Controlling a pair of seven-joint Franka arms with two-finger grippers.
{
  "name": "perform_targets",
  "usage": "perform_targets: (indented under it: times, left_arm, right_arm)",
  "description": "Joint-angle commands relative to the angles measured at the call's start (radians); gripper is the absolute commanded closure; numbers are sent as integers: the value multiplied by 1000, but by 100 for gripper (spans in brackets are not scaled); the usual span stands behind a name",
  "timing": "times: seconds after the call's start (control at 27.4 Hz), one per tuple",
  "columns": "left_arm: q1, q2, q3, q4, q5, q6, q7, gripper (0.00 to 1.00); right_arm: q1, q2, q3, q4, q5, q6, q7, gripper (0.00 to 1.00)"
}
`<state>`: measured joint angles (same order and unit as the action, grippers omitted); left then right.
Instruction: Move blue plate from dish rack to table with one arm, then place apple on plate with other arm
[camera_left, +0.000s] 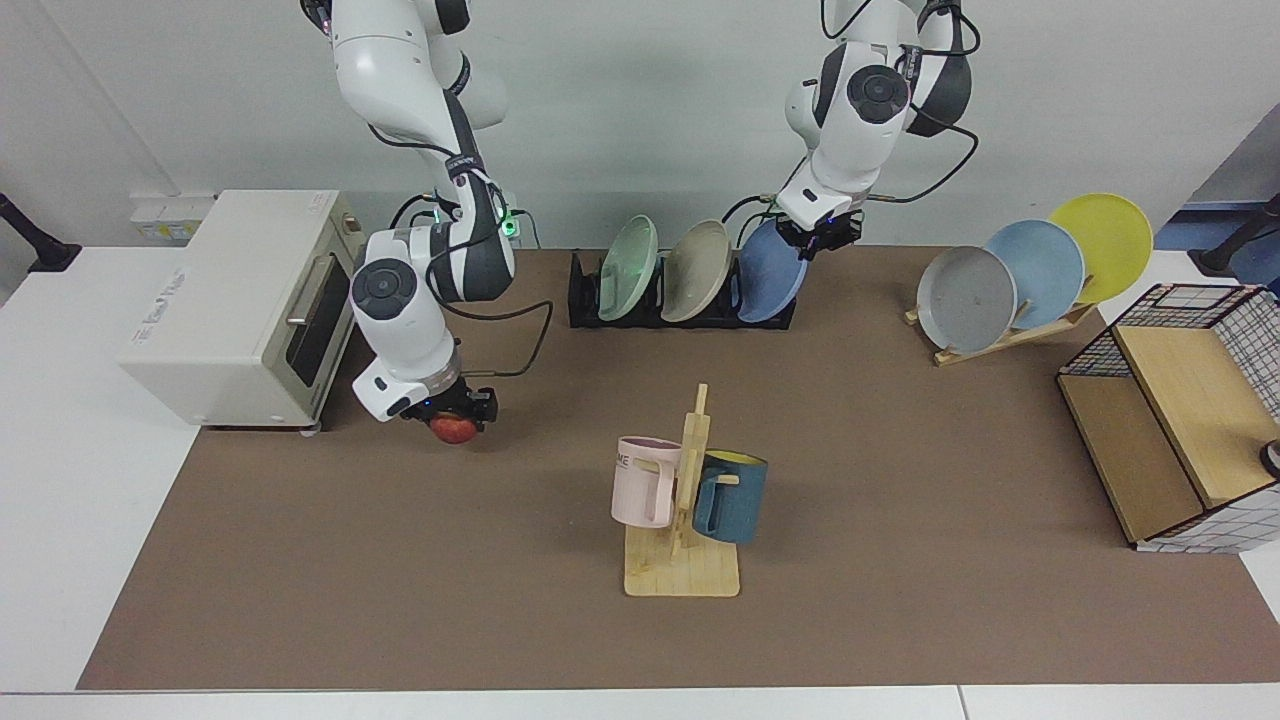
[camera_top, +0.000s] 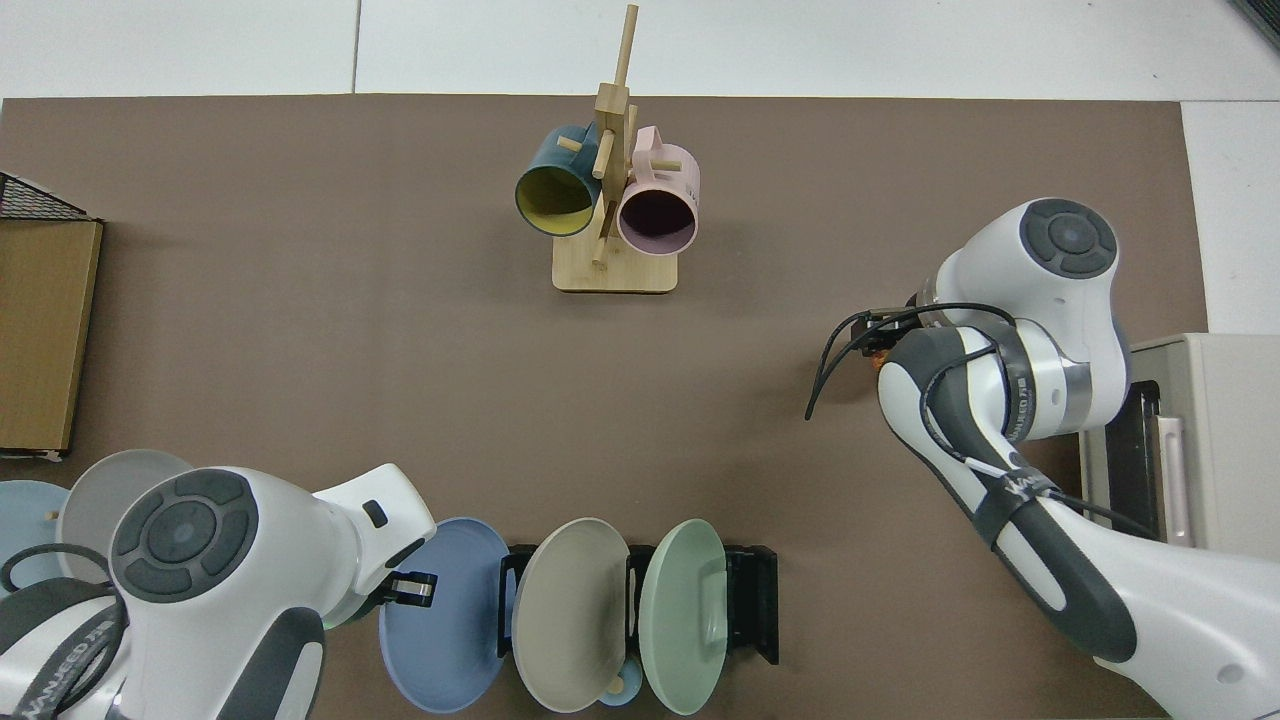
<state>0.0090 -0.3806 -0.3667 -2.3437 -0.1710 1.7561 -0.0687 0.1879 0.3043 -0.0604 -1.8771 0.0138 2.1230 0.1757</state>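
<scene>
The blue plate (camera_left: 768, 285) leans at the right end of the black dish rack (camera_left: 585, 300), lower edge still at the rack. My left gripper (camera_left: 822, 236) is shut on its upper rim; from above the same gripper (camera_top: 405, 590) pinches the edge of the blue plate (camera_top: 445, 615). The red apple (camera_left: 453, 429) hangs just above the brown table (camera_left: 900, 500) in front of the oven, with my right gripper (camera_left: 455, 410) shut on it. In the top view the arm hides nearly all of the apple (camera_top: 878, 347).
A green plate (camera_left: 628, 268) and a beige plate (camera_left: 697, 270) share the rack. A white toaster oven (camera_left: 240, 300) stands beside the apple. A mug tree (camera_left: 685, 500) holds two mugs mid-table. A wooden plate stand (camera_left: 1040, 265) and a wire-sided box (camera_left: 1180, 420) lie toward the left arm's side.
</scene>
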Motion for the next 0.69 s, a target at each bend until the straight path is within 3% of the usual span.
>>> perform_targets:
  times: [0.0, 0.22, 0.47, 0.66]
  left_arm:
    - [8, -9, -6, 9, -2, -26, -2, 100]
    - [8, -1, -12, 104, 105, -78, -36, 100]
    - [42, 0, -3, 247, 108, -170, -33, 100]
    - [48, 9, 25, 274, 105, -155, -22, 100]
  right_arm:
    - [-12, -73, 10, 13, 6, -67, 25, 96]
    - [-10, -140, 8, 22, 3, -80, 22, 96]
    - [-16, -205, 7, 79, 6, -195, 10, 96]
    - [-13, -231, 4, 90, -3, -219, 8, 96]
